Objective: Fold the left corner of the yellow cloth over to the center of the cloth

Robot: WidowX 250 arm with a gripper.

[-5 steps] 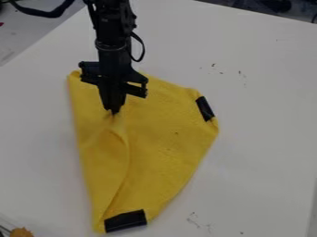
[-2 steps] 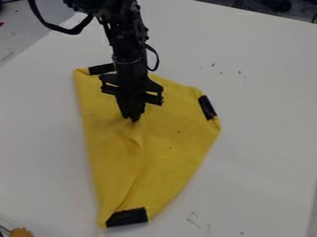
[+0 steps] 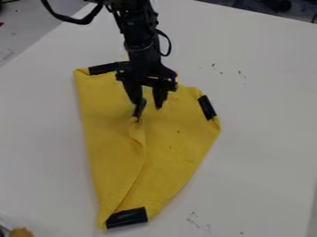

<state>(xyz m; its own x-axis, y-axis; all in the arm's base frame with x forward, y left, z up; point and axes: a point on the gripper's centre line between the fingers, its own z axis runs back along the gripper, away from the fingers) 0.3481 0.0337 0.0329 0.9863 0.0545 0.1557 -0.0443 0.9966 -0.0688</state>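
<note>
The black gripper (image 3: 148, 111) hangs over the upper middle of a yellow cloth (image 3: 170, 148), its two fingers apart, so it stands open. Just below the left fingertip a small raised fold (image 3: 137, 132) of the cloth begins and runs down toward the bottom corner. Black tape marks three corners: a strip (image 3: 104, 68) at the upper left, partly behind the gripper, a strip (image 3: 206, 107) at the right, and another (image 3: 127, 217) at the bottom. The cloth lies with its lower left part folded over.
The cloth rests on a white table (image 3: 260, 139) with small dark marks at the upper right and bottom. An orange-brown object (image 3: 22, 232) shows at the bottom left corner. Dark items lie beyond the table's far edge at the top right.
The gripper has moved right, pulling the cloth's upper left side slightly right, then opened and let go of the fold. The upper left tape has come into view.
</note>
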